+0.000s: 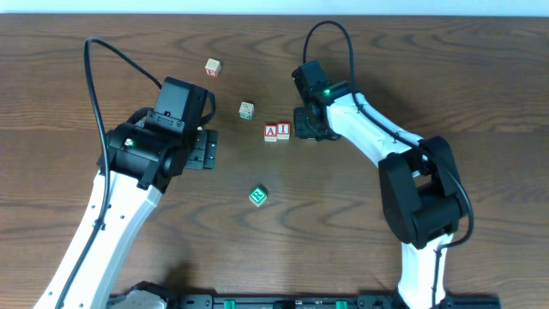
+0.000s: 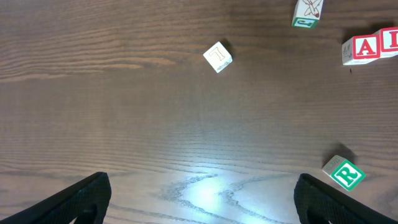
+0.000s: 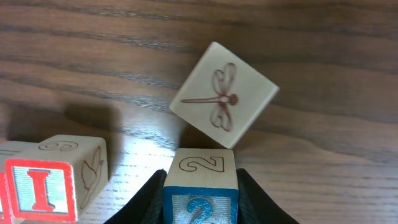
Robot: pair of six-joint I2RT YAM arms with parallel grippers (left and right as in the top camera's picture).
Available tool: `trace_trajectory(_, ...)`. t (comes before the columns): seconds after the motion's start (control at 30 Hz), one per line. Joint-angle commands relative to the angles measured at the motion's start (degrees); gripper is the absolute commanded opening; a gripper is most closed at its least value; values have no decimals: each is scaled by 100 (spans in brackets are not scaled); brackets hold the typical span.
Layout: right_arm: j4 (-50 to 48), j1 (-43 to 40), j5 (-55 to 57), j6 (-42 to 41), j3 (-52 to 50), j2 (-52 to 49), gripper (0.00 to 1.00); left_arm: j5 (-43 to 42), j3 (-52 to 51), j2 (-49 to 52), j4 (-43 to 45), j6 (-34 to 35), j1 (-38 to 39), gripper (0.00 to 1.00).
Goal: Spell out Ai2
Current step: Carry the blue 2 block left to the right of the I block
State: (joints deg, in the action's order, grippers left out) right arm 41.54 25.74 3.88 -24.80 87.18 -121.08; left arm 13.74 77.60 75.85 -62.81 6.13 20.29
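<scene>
The red "A" block and red "I" block sit side by side mid-table. They also show in the left wrist view, the "A" block and the "I" block. My right gripper is just right of the "I" block. It is shut on the blue "2" block, which is hidden under the gripper in the overhead view. My left gripper is open and empty over bare table, left of the letters.
A dragonfly block lies tilted just beyond the "2" block. An "L" block is to the left of the "A" block. A green "R" block lies nearer the front.
</scene>
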Motion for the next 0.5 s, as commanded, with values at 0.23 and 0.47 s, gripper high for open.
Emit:
trace_trajectory(0.23, -210, 179, -28, -511, 131, -55, 29, 59, 35, -11, -20, -37, -4, 95)
trace_trajectory(0.47, -168, 210, -28, -605, 133, -55, 47, 61, 35, -11, -22, -37, -4, 95)
